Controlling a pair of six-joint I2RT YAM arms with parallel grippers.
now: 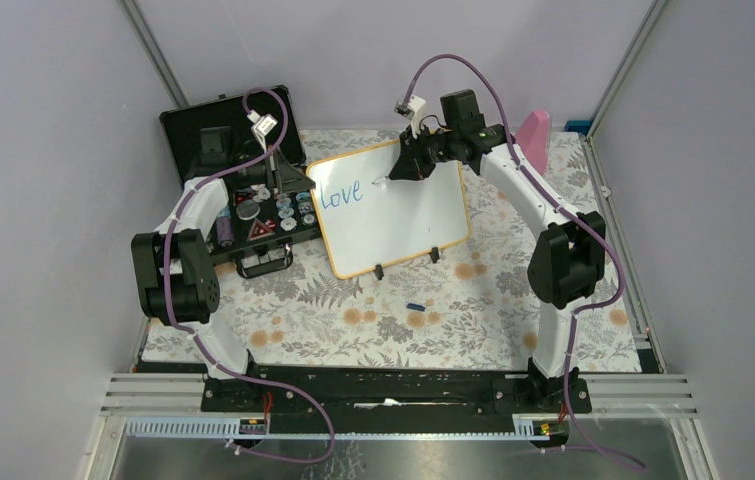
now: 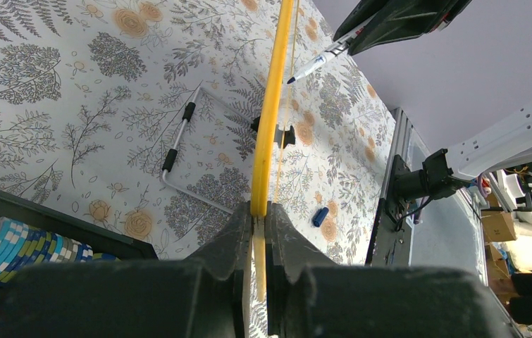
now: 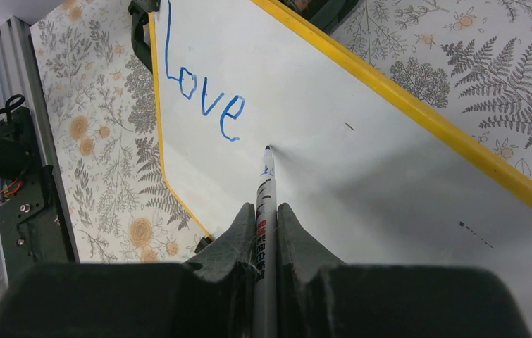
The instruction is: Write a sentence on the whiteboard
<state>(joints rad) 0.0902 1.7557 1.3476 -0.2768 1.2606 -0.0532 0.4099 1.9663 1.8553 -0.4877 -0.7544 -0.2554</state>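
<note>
Because the whiteboard (image 1: 393, 215), standing on the tabletop (image 1: 473, 310) beside the black case (image 1: 188, 135), seems light, stiff and easy to tip, my left jaws clamp its yellow rim, while the right jaws grasp the marker (image 3: 264, 204).

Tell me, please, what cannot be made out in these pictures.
- Left wrist view: the whiteboard shows edge-on, so its written face is hidden.
- Right wrist view: the marker label is too small to read.
- Top view: the right gripper covers part of the marker.
- Top view: the small blue object is too small to identify.
</note>
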